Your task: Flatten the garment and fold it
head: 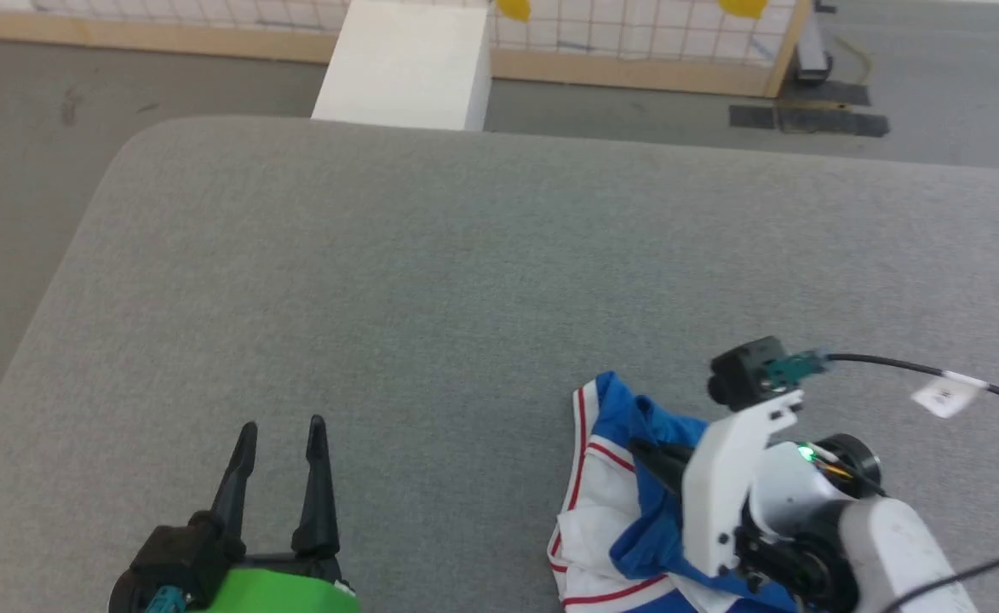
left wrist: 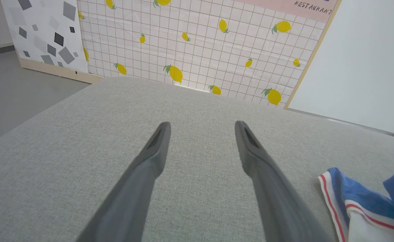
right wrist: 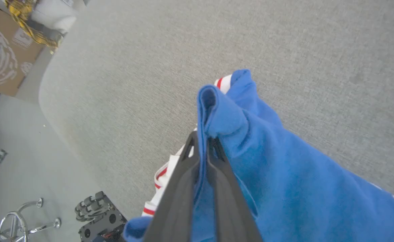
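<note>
The garment [head: 605,519] lies crumpled near the front right of the grey table [head: 431,255], blue with white parts and thin red stripes. My right gripper [head: 642,449] is shut on a blue fold of it. In the right wrist view the two fingers [right wrist: 183,181] pinch a raised blue ridge of the garment [right wrist: 277,174] between them, with the gripper [right wrist: 203,137] a little above the table. My left gripper [head: 282,423] stands open over bare table at the front left, well left of the garment. From the left wrist, that gripper [left wrist: 202,124] holds nothing, and the garment's striped edge [left wrist: 358,205] lies at lower right.
A white box [head: 405,64] stands beyond the table's far edge, before a lemon-patterned grid wall [left wrist: 197,43]. A black cable with a white tag [head: 946,393] trails over the table by my right wrist. Grey floor lies past the table's rounded left corner [head: 137,140].
</note>
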